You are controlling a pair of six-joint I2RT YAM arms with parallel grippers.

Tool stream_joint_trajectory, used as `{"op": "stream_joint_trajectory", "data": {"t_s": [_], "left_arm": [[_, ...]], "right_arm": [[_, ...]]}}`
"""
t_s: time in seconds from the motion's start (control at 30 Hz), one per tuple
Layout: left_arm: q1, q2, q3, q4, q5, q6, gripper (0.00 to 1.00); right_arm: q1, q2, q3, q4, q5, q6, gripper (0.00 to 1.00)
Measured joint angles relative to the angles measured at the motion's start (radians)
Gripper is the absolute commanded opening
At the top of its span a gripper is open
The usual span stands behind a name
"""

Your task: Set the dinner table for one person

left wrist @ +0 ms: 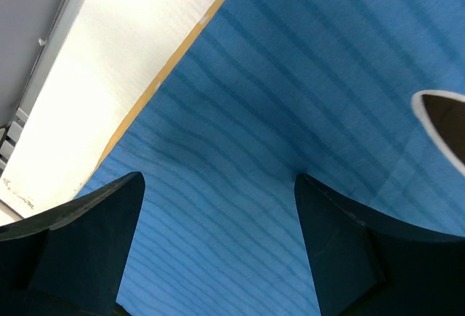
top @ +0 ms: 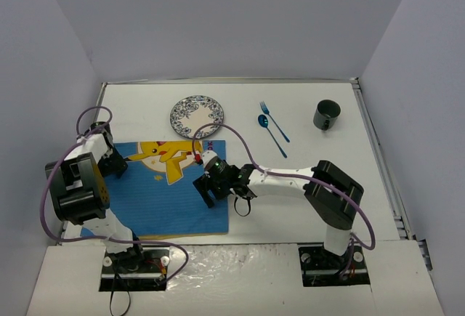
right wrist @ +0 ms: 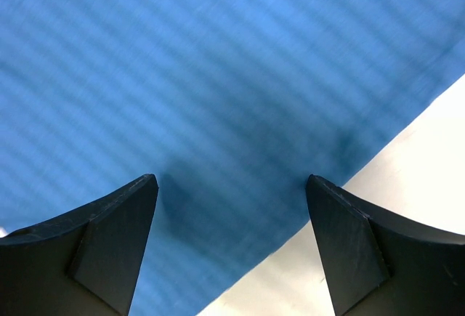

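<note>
The white dinner table (top: 305, 116) carries a blue placemat (top: 156, 196) with a yellow cartoon figure at the near left. A patterned plate (top: 196, 116), a blue fork (top: 274, 120), a blue spoon (top: 271, 134) and a dark mug (top: 326, 115) lie at the back. My left gripper (top: 116, 162) is open and empty just above the placemat's left part (left wrist: 240, 112). My right gripper (top: 205, 187) is open and empty over the placemat's right edge (right wrist: 218, 98), with white table (right wrist: 407, 185) beside it.
The table has a thin metal rim (top: 378, 149) on the right and grey walls around it. The plate overlaps nothing and sits just beyond the placemat's far edge. The cutlery and mug lie right of the plate.
</note>
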Motion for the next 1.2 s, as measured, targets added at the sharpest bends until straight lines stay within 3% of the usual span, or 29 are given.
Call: {"op": "stream_joint_trajectory", "data": {"t_s": [0.23,0.43,0.6,0.8,1.1,1.2], "left_arm": [[0.000,-0.134,0.002,-0.006,0.021,0.015,0.92],[0.000,-0.389,0.017,-0.047,0.044,0.032,0.97],[0.000,-0.628,0.016,-0.073,0.107,0.044,0.97],[0.000,-0.771,0.013,-0.101,0.145,0.071,0.97],[-0.009,-0.769,-0.022,-0.105,0.219,0.083,0.97],[-0.025,-0.794,-0.039,-0.092,0.248,0.092,0.97]], "right_arm": [[0.079,-0.036,-0.044,-0.029,0.000,0.002,0.73],[0.132,-0.036,-0.059,-0.043,0.013,0.008,0.61],[0.164,-0.036,-0.059,-0.054,0.046,0.027,0.61],[0.177,-0.036,-0.059,-0.062,0.086,0.051,0.69],[0.174,-0.055,-0.024,-0.133,0.140,0.029,0.83],[0.135,-0.099,0.015,-0.159,0.114,0.017,0.93]]}}
